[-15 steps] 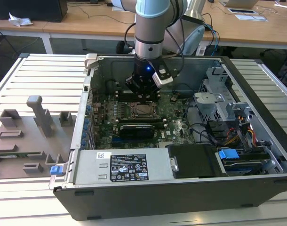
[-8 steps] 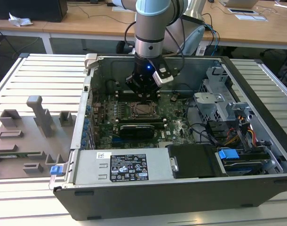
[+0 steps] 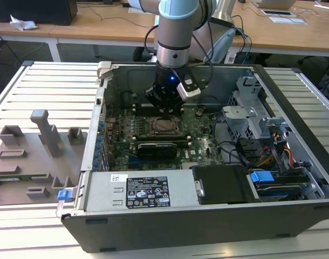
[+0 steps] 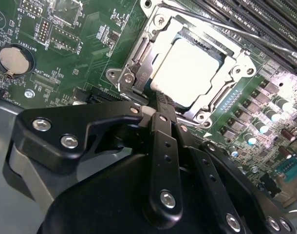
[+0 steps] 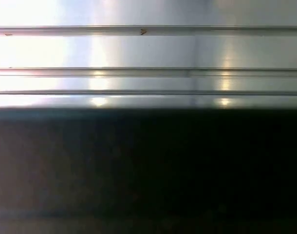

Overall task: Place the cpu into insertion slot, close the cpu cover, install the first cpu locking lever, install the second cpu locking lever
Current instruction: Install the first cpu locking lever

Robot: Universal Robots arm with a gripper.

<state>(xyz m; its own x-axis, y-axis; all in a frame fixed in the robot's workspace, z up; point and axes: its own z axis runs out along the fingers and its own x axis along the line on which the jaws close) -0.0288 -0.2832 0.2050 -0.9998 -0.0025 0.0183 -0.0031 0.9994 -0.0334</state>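
The cpu (image 4: 186, 70), a pale square chip, lies flat in the socket on the green motherboard (image 4: 80, 53). The cpu cover (image 4: 240, 66), a silvery frame, lies down around it. A thin metal locking lever (image 4: 236, 31) runs along the far side of the socket. My gripper (image 4: 160, 103) is shut with nothing between its black fingers, and its tip sits at the edge of the cover frame. In the exterior view the gripper (image 3: 165, 110) hangs inside the open computer case, right above the socket (image 3: 163, 127).
The case walls (image 3: 170, 229) surround the board. A power supply (image 3: 148, 191) lies at the front and a drive cage (image 3: 248, 116) with cables on the exterior view's right. A grey fixture board (image 3: 35, 156) lies outside the case. A coin battery (image 4: 11, 58) sits near the socket.
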